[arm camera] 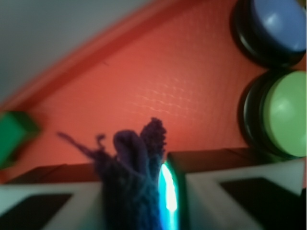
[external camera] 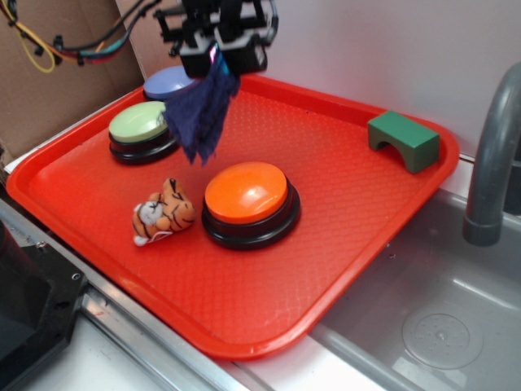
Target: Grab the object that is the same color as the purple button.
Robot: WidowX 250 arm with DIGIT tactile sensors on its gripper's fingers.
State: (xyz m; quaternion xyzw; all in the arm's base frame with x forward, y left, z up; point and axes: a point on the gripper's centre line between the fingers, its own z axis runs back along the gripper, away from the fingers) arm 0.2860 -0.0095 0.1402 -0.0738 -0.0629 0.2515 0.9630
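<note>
Purple rag [external camera: 203, 114] dangles clear of the red tray [external camera: 342, 204], pinched between the gripper [external camera: 218, 61] fingers; the matching purple button [external camera: 167, 81] sits just below and beside them.

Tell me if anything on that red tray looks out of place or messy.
Nothing looks spilled or damaged. The tiger plush lies on its side beside the orange button, and the purple rag hangs from the gripper above the tray.

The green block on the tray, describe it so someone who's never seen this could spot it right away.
Start at the red tray beside the grey sink. Follow its far edge to the corner nearest the faucet. The green block sits there alone, the only angular piece, arch-shaped underneath, unlike the round buttons.
</note>
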